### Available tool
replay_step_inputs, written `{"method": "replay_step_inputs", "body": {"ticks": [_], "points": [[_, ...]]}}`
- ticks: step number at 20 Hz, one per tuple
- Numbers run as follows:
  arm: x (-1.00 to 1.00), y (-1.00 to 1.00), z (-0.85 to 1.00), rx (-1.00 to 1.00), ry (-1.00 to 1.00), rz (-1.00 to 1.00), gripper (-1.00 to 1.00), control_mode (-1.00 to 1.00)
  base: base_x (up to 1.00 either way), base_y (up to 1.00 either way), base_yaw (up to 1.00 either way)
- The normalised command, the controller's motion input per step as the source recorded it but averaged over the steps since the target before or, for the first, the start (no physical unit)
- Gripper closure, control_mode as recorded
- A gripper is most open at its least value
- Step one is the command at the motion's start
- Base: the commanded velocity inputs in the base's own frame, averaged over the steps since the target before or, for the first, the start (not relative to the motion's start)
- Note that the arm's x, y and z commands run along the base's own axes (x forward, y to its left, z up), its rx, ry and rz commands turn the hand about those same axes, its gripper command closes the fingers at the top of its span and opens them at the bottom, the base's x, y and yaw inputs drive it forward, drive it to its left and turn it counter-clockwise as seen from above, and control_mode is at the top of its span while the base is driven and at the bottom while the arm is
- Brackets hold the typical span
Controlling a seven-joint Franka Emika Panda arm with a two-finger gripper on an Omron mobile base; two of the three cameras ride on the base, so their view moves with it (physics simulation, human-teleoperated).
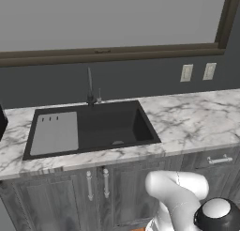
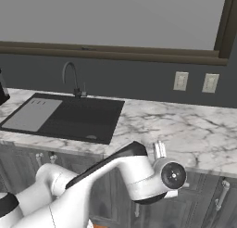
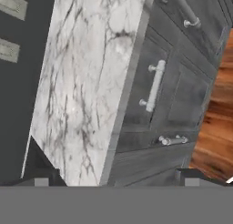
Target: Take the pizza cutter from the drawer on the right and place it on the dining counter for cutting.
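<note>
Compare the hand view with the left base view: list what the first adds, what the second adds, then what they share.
Hand view adds: the end effector with its fingertips standing wide apart, open and holding nothing, and a broad strip of wooden floor.
Left base view adds: the faucet, the window frame and the double-door cabinet.
Shared: the marble countertop, the black sink, the two wall outlets and the drawer, shut, with its silver handle.
</note>
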Motion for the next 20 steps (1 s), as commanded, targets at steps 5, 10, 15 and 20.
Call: {"method": "replay_step_inputs", "body": {"ticks": [5,10,15,20], "points": [[-0.15,-0.49,-0.39,0.18,-0.1,-0.26,-1.0,-1.0,0.0,0.0,0.0],[0.0,-0.39,-0.37,0.11,-0.13,-0.16,-1.0,-1.0,0.0,0.0,0.0],[0.0,-0.22,-0.37,0.08,-0.17,-0.08,-1.0,-1.0,0.0,0.0,0.0],[0.06,0.01,-0.3,0.03,-0.1,-0.09,-1.0,-1.0,0.0,0.0,0.0]]}}
